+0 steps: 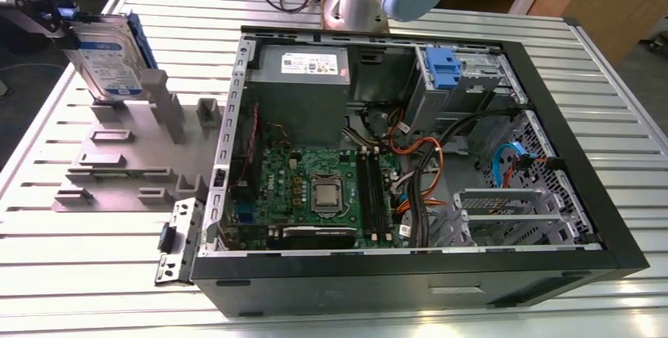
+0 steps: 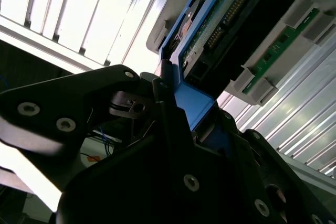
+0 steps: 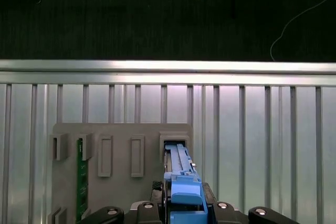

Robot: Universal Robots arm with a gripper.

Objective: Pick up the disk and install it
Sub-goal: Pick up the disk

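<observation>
One disk [image 1: 105,60], pinched by its blue rail between my gripper's [image 1: 65,26] fingers, hangs nearly upright over the grey fixture [image 1: 125,146] at the exterior view's left, with its label facing the camera. The open computer case [image 1: 418,283] holds a motherboard [image 1: 313,189], power supply [image 1: 303,80] and cables [image 1: 418,150].

A ribbed aluminium table [image 1: 84,275] carries an open computer case [image 1: 418,275] and, beside it, a grey slotted fixture [image 1: 115,172].
</observation>
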